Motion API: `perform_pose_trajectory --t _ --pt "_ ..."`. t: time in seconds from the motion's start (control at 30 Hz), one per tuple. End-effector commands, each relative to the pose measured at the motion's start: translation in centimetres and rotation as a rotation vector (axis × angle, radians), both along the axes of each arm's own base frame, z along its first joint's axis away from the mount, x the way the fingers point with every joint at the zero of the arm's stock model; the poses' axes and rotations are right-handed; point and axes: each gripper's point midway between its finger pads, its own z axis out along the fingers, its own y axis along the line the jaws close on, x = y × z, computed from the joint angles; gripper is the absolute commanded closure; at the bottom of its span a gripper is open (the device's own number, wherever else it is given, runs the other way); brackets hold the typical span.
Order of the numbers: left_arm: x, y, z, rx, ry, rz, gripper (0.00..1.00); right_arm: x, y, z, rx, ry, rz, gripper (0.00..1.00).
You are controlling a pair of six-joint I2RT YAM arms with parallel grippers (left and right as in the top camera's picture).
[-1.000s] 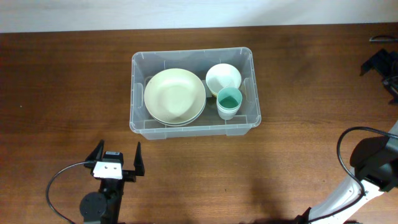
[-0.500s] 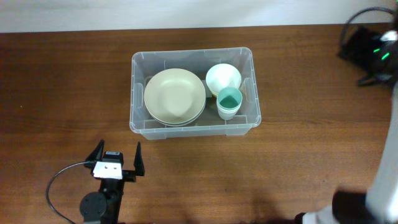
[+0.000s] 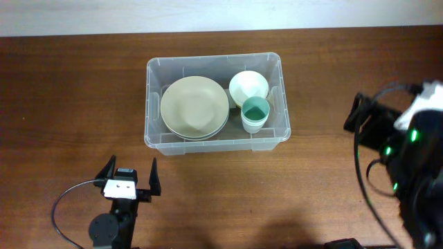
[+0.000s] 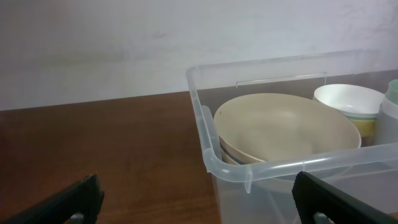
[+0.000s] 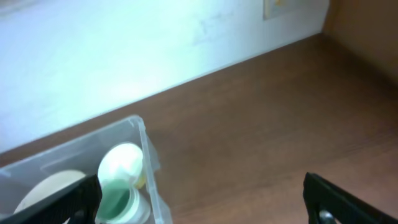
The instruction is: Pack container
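**Both grippers spread wide, the packed box sits apart from them**

The left gripper (image 3: 132, 166) is well above the brown table (image 3: 69, 83). Its two black fingers (image 3: 154, 174) are spread wide apart, and nothing is between them. The container (image 3: 216, 143) is out in front of this gripper and a little to its right. It does not touch the gripper. In the left wrist view, the near corner of the clear box stands just ahead of the fingers, closer to the right finger than to the left one.

Inside the box, a stack of pale plates (image 3: 194, 107) lies in the part most nearly ahead of the left gripper. A white bowl (image 3: 248, 85) sits farther off and more to the right. A cup (image 3: 255, 113) that is green inside stands just beside the bowl, on the side nearer the left gripper.

The right gripper (image 5: 200, 186) is up above the table, well apart from the box. Its fingers are spread wide too, and they hold nothing. From this gripper, the box is ahead and low, toward the finger at the left edge of the right wrist view. The end with the cup and the bowl is the end closest to it. The right arm looks blurry from above, with small green lights (image 3: 413, 135) on it.

A white wall (image 4: 93, 37) stands past the box, far in front of both grippers. A black cable (image 3: 61, 202) curls in a loop behind the left gripper.
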Motion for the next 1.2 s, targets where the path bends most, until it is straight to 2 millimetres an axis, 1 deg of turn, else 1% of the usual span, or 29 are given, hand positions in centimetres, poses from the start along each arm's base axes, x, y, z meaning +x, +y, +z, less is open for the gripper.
perform_pose_trajectory --t 0.0,0.1,0.13,0.27,0.4,0.5,0.53,0.6,0.7,0.87,0.97,1.03,1.17 --pt "0.0 0.0 -0.1 0.015 -0.001 -0.001 0.01 -1.7 0.0 -3.1 -0.008 -0.064 0.021 0.01" --pt "0.0 0.0 -0.1 0.015 -0.001 -0.001 0.01 -2.0 -0.1 -6.0 -0.011 -0.108 0.029 0.01" --pt "0.0 0.0 -0.1 0.015 -0.001 -0.001 0.01 -2.0 0.1 -7.4 -0.033 -0.121 0.060 0.01" --pt "0.0 0.0 -0.1 0.015 -0.001 -0.001 0.01 -1.6 1.0 -11.3 -0.091 -0.167 0.176 0.01" --pt "0.0 0.0 -0.1 0.015 -0.001 -0.001 0.01 -1.3 1.0 -15.1 -0.092 -0.202 0.200 0.01" --pt "0.0 0.0 -0.1 0.015 -0.001 -0.001 0.01 -1.2 0.9 -17.5 -0.099 -0.221 0.195 0.01" --pt "0.0 0.0 -0.1 0.015 -0.001 -0.001 0.01 -1.3 0.9 -18.0 -0.100 -0.232 0.194 0.01" --pt "0.0 0.0 -0.1 0.015 -0.001 -0.001 0.01 -1.4 0.9 -18.8 -0.102 -0.253 0.195 0.01" --pt "0.0 0.0 -0.1 0.015 -0.001 -0.001 0.01 -1.8 1.0 -19.1 -0.106 -0.287 0.195 0.01" --pt "0.0 0.0 0.0 0.015 -0.001 -0.001 0.01 -2.6 1.1 -18.3 -0.137 -0.351 0.202 0.01" --pt "0.0 0.0 -0.1 0.015 -0.001 -0.001 0.01 -2.7 2.2 -17.8 -0.209 -0.377 0.290 0.01" --pt "0.0 0.0 -0.1 0.015 -0.001 -0.001 0.01 -2.8 3.1 -17.8 -0.259 -0.379 0.355 0.01" --pt "0.0 0.0 -0.1 0.015 -0.001 -0.001 0.01 -2.8 3.3 -17.8 -0.285 -0.376 0.374 0.01"
